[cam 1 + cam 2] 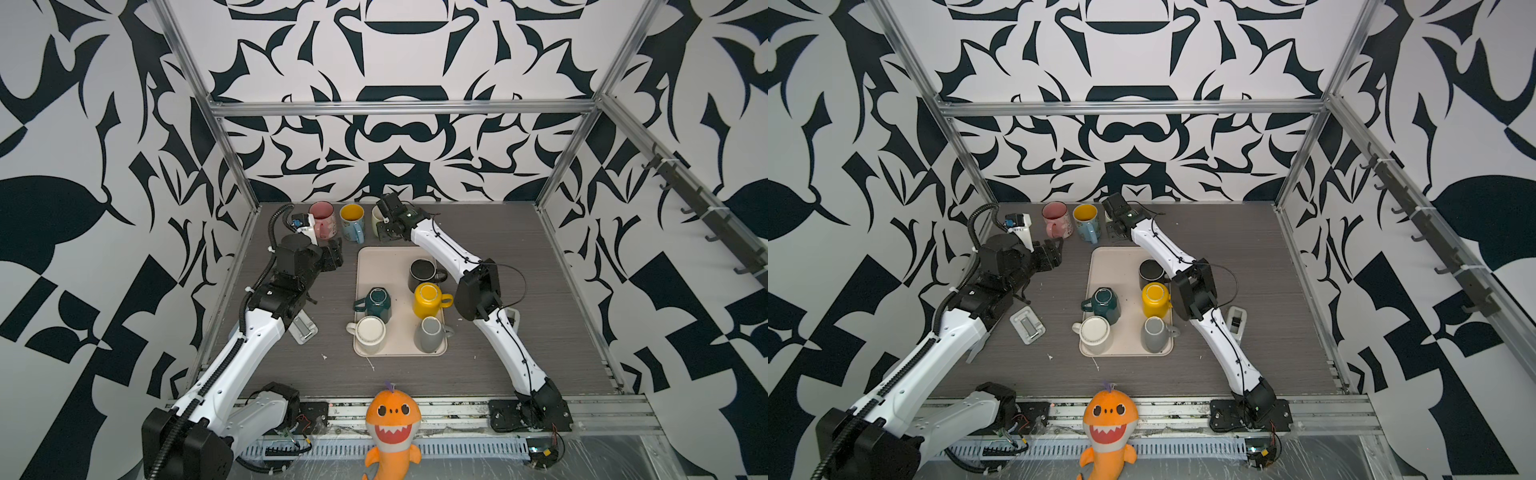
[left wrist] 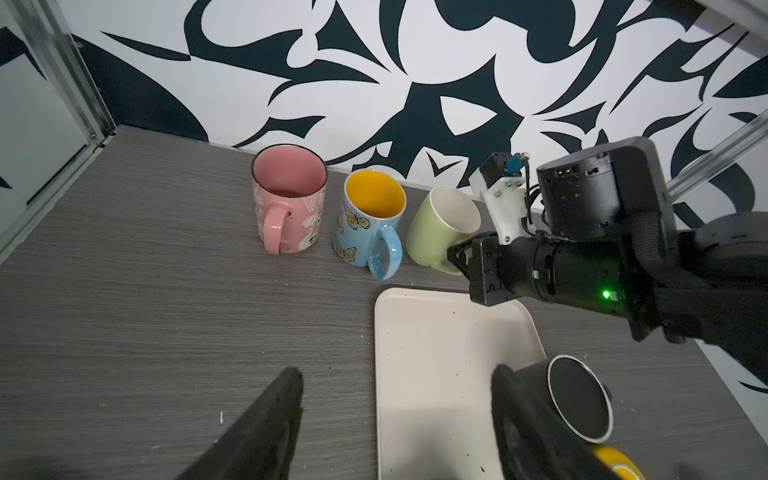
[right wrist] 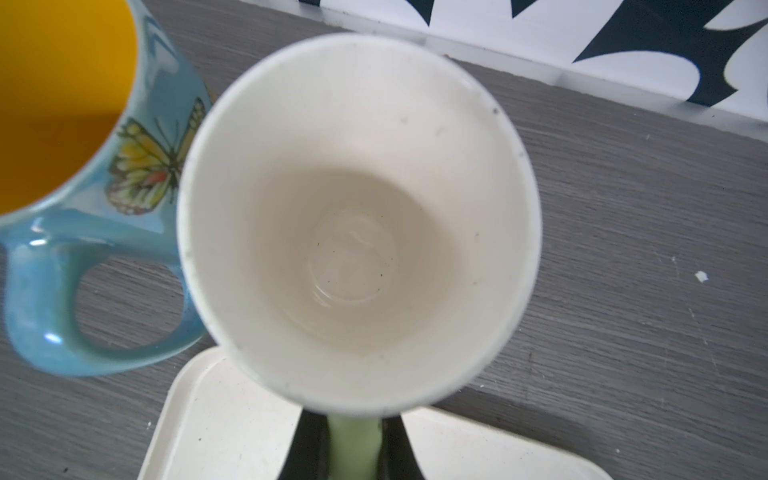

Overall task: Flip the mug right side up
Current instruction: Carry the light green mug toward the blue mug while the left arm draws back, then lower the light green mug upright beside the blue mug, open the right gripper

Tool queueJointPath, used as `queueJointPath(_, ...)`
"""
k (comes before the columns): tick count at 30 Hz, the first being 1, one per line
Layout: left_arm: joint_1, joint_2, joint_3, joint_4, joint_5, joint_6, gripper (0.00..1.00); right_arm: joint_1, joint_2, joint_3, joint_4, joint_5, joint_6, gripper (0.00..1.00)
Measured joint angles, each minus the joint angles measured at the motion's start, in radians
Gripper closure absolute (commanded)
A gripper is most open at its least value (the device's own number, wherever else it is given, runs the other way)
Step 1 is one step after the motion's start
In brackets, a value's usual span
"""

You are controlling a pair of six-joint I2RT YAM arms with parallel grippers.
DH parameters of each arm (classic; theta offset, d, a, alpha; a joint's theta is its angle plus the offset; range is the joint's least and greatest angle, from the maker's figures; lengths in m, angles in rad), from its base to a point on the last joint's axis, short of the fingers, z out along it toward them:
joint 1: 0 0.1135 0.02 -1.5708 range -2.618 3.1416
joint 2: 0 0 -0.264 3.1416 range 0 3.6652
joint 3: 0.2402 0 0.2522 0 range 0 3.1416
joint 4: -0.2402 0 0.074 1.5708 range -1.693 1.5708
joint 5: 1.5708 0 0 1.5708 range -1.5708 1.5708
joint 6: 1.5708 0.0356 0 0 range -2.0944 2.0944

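A pale green mug (image 2: 440, 224) with a white inside (image 3: 357, 224) is at the back of the table, mouth up and tilted, next to a blue butterfly mug (image 2: 365, 224). My right gripper (image 3: 355, 436) is shut on the green mug's handle; in a top view this gripper (image 1: 384, 230) hides most of the mug. Whether the mug's base touches the table I cannot tell. My left gripper (image 2: 395, 374) hangs open and empty high over the bare table, left of the beige tray (image 2: 436, 340). In both top views it (image 1: 334, 257) (image 1: 1052, 255) sits left of the tray.
Several mugs stand upside down on the tray (image 1: 386, 257): black (image 1: 422, 272), yellow (image 1: 428, 299), teal (image 1: 376, 303), white (image 1: 370, 332), grey (image 1: 430, 332). A pink mug (image 1: 322, 218) stands upright at the back. A grey fixture (image 1: 303, 328) lies left of the tray; an orange plush shark (image 1: 392, 424) sits in front.
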Motion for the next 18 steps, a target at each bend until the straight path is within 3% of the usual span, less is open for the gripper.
queueJointPath(18, 0.002, -0.010, -0.025, 0.000, -0.001, 0.000, 0.25, 0.000, 0.010, 0.033, 0.009, -0.005, 0.018, 0.99)
